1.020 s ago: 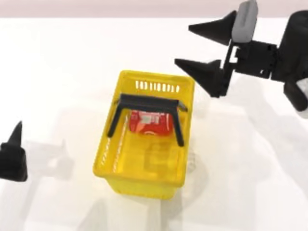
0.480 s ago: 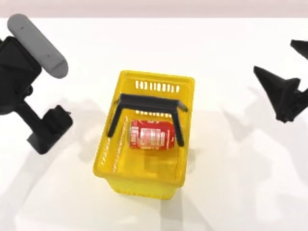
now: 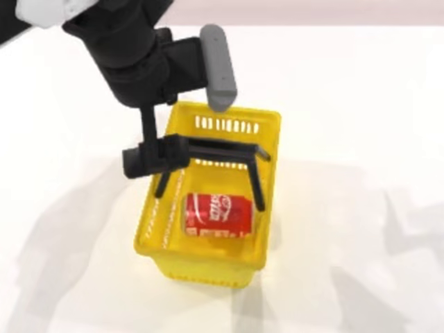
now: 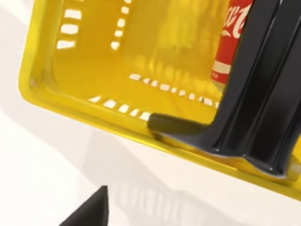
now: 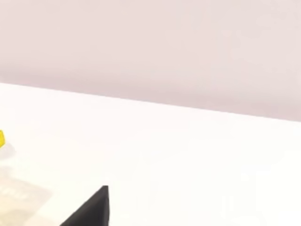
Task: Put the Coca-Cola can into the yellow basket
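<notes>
Coca-Cola can [image 3: 218, 214] was seen lying on its side inside yellow basket [image 3: 208, 266] | task judged not yet done | left gripper [image 3: 154, 158] was positioned at black handle [image 3: 220, 149]'s left end, finger state undeterminable | right arm was out of top view

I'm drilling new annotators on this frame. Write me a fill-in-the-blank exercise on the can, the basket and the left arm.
1. The Coca-Cola can lies on its ____ inside the yellow basket.
2. The basket's folding handle is coloured ____.
3. The left gripper is at the handle's ____ end in the top view.

Missing words: side; black; left
</notes>
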Action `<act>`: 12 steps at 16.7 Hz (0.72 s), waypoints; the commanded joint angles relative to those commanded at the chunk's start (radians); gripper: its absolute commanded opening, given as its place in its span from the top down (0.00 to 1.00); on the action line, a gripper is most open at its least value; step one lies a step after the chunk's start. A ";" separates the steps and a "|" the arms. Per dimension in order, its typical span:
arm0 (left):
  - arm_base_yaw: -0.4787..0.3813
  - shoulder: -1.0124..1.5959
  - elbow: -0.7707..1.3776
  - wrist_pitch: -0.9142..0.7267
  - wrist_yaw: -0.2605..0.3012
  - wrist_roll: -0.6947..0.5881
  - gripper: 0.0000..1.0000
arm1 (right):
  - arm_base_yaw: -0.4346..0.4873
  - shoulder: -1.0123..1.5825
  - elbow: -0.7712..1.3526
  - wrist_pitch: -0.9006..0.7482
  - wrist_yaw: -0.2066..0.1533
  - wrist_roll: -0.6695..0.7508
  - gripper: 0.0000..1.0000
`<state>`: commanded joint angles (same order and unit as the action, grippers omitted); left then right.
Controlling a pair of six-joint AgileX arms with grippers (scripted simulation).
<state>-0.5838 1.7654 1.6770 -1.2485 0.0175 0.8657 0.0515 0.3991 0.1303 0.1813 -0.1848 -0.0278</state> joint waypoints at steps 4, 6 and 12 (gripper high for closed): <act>-0.069 0.242 0.234 -0.155 -0.010 0.117 0.00 | -0.029 -0.278 -0.094 -0.125 0.124 0.017 0.00; -0.089 0.316 0.306 -0.201 -0.013 0.152 0.00 | -0.037 -0.359 -0.119 -0.163 0.164 0.024 0.00; -0.099 0.354 0.344 -0.224 -0.015 0.169 0.00 | -0.041 -0.399 -0.130 -0.181 0.185 0.028 0.00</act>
<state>-0.6828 2.1190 2.0206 -1.4725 0.0021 1.0348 0.0100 0.0000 0.0000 0.0000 0.0000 0.0000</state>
